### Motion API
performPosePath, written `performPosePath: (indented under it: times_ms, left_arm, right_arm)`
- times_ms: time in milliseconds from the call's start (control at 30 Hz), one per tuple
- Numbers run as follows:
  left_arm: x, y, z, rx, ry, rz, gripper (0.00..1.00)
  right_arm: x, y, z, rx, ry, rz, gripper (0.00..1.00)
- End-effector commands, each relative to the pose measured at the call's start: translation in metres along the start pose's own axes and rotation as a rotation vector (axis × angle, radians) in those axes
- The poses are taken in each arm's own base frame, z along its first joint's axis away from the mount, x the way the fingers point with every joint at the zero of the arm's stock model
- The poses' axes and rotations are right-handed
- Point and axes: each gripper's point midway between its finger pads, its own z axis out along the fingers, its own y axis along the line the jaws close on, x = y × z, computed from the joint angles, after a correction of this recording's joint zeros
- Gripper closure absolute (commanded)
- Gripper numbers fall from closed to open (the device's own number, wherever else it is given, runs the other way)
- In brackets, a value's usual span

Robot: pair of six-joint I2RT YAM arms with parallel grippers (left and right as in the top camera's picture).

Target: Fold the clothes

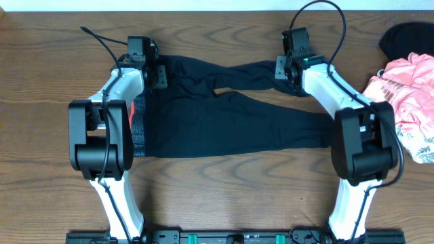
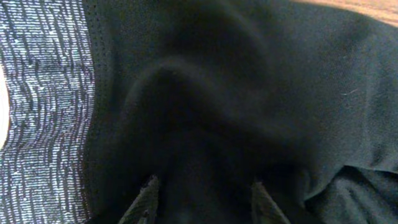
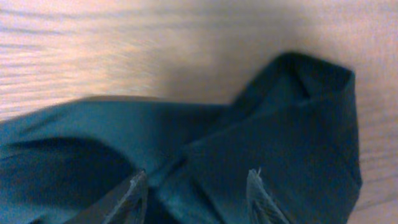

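Black leggings (image 1: 224, 122) lie flat on the wooden table, with a grey patterned waistband (image 1: 139, 125) at the left and the legs running right. My left gripper (image 1: 161, 73) is at the far waist corner. In the left wrist view its fingers (image 2: 203, 183) are apart over bunched black cloth, next to the waistband (image 2: 43, 112). My right gripper (image 1: 281, 68) is at the end of the far leg. In the right wrist view its fingers (image 3: 198, 177) are apart over the folded cuff (image 3: 298, 124). Neither visibly pinches cloth.
A pink garment (image 1: 403, 102) and a black garment (image 1: 407, 37) are piled at the right edge of the table. Bare wood (image 1: 224, 196) lies in front of the leggings.
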Motion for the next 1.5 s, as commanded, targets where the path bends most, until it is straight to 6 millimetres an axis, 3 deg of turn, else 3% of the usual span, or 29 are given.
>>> performPosePath:
  times_ms: [0, 400, 833, 900, 1067, 1300, 1467]
  left_arm:
    - [0.05, 0.01, 0.025, -0.023, 0.152, -0.028, 0.51]
    - [0.05, 0.01, 0.025, -0.023, 0.151, -0.027, 0.51]
    - [0.05, 0.01, 0.025, -0.023, 0.151, -0.027, 0.51]
    - [0.05, 0.01, 0.025, -0.023, 0.151, -0.027, 0.51]
    - [0.05, 0.01, 0.025, -0.023, 0.151, -0.027, 0.51]
    - [0.05, 0.01, 0.025, -0.023, 0.152, -0.028, 0.51]
    - [0.05, 0.01, 0.025, -0.023, 0.152, -0.027, 0.51]
  right_arm:
    - [0.002, -0.017, 0.016, 0.066, 0.001, 0.078, 0.51]
    - [0.002, -0.018, 0.027, 0.064, -0.008, 0.089, 0.48]
    - [0.009, -0.014, 0.032, 0.047, 0.014, 0.088, 0.54]
    - [0.01, -0.014, 0.032, 0.047, 0.016, 0.087, 0.6]
    - [0.01, -0.014, 0.032, 0.048, 0.017, 0.087, 0.99]
    - [0.003, -0.017, 0.024, 0.05, 0.024, 0.084, 0.99]
    - [-0.028, -0.027, -0.009, 0.024, 0.028, 0.044, 0.99]
